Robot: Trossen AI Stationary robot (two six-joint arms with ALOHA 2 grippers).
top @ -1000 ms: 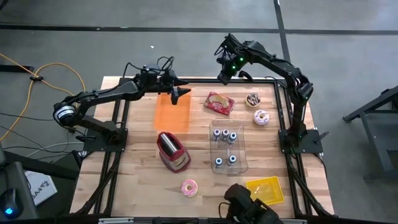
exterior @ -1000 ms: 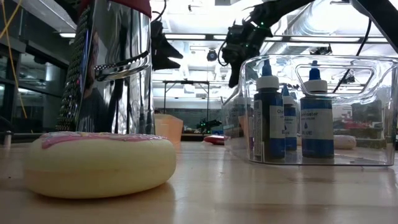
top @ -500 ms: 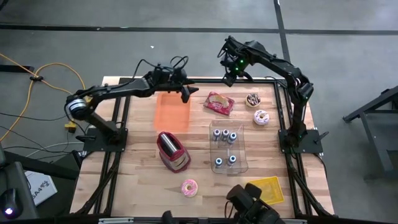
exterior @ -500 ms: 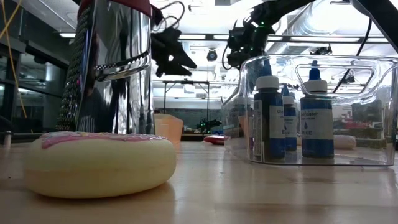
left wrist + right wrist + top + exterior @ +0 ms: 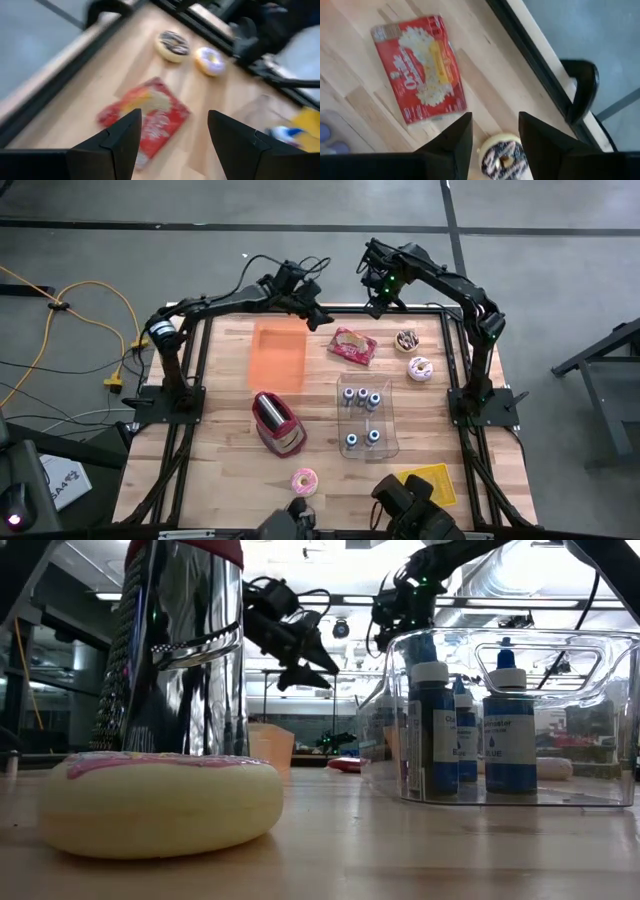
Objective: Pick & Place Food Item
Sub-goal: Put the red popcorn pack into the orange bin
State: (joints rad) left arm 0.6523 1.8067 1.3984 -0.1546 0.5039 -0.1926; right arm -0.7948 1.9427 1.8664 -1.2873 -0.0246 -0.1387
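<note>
bare wood around red packet (image 5: 352, 345), orange tray (image 5: 277, 357) beside, donuts (image 5: 413, 354) opposite

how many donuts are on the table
3: a chocolate donut at the far right edge, a pink-and-white donut just in front of it, and a pink donut near the front edge.

item: red snack packet (image 5: 352, 345) | look: flat red wrapper, pale popcorn-like picture, yellow label | pose: lying flat, slightly skewed | place: right of orange tray (image 5: 277, 355), apart from it | held: no
</note>
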